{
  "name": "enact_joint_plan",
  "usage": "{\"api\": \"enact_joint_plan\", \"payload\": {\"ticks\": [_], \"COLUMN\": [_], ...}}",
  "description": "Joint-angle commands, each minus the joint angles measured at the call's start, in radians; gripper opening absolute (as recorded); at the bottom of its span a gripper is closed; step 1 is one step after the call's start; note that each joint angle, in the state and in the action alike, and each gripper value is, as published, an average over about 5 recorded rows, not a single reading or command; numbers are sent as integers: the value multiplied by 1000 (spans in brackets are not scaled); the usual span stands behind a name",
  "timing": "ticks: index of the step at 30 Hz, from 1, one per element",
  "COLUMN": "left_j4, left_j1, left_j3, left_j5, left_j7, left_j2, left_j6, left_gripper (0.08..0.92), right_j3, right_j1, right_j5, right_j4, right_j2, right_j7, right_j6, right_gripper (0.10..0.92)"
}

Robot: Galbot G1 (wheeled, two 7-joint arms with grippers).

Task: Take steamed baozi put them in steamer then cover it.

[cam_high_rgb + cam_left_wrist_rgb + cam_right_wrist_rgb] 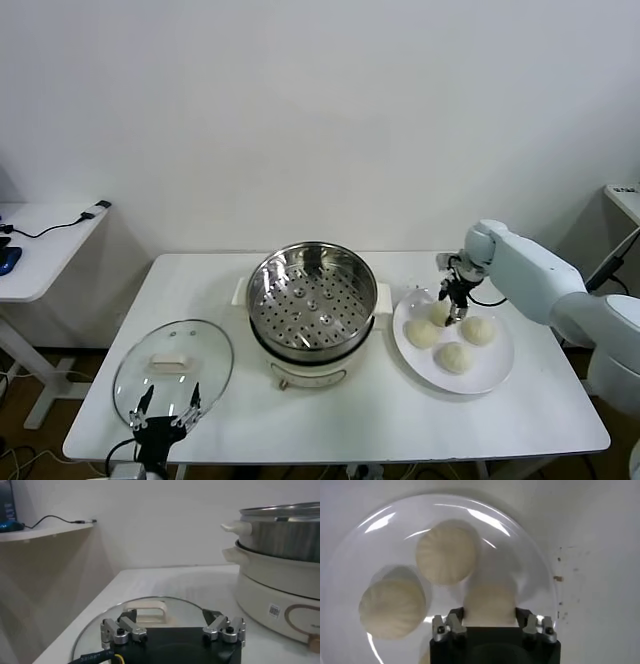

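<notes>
The right gripper (453,303) is positioned over the far left part of the plate (490,375), which sits on the table (400,420) just right of the steamer (311,300). In the right wrist view the right gripper (490,611) has its fingers (454,616) on either side of one baozi (489,602), closing on it, with the bun between the two finger mounts. Two more baozi (448,551) (391,607) lie on the plate (530,565) beyond the gripper, close together but apart from the first bun. The head view shows the plate's buns in a tight group: one at the gripper (439,312), one toward the steamer (422,333), one to the right (478,329) and one nearest the robot (454,357). The steamer basket is uncovered (its perforated bottom is bare) and rests on the white pot base (280,595). The cover (172,370) lies flat on the table to the left of the steamer, near the front edge, handle (167,362) up. The left gripper (165,418) is at the cover's near rim; in the left wrist view the left gripper (172,625) has its fingers (118,630) spread wide, with the cover (95,630) and its handle (145,614) in front of them, and holds nothing. A side desk (40,250) with a cable (60,225) stands to the left of the table.
</notes>
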Motion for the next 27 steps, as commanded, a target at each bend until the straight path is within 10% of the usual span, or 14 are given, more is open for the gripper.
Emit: {"api": "enact_joint_plan", "payload": {"ticks": [1,15,27], "left_j4": [-6,-48,-51], "left_j1": [4,23,25], "left_j3": [1,3,-4], "left_j5": [4,8,7], "left_j7": [0,0,-3], "left_j2": [-2,0,-1], "left_j6": [-2,-2,0], "left_gripper": [823,823,823], "right_j3": [-2,-472,-493], "right_j1": [31,772,612], "right_j5": [16,377,107], "right_j4": [41,617,788], "right_j2": [-12,51,191], "right_j7": [-5,-9,85], "right_j6": [-1,198,547], "right_gripper": [579,577,577]}}
